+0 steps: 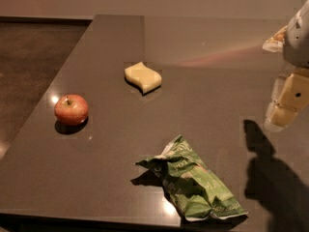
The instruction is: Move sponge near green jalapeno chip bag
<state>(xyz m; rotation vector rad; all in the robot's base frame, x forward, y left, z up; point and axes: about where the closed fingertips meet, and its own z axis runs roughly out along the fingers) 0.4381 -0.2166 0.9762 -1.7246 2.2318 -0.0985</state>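
Yellow sponge (143, 77) well apart from front-edge chip bag (193, 182), gripper (285, 105) far rt

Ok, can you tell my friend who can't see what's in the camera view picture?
A yellow sponge lies on a dark table, apart from a crumpled green chip bag nearer the front edge. A red apple sits at the left, and the robot's end effector hangs at the picture's right edge.

Gripper (286, 104) at right edge — sponge (143, 77), chip bag (194, 183) well apart
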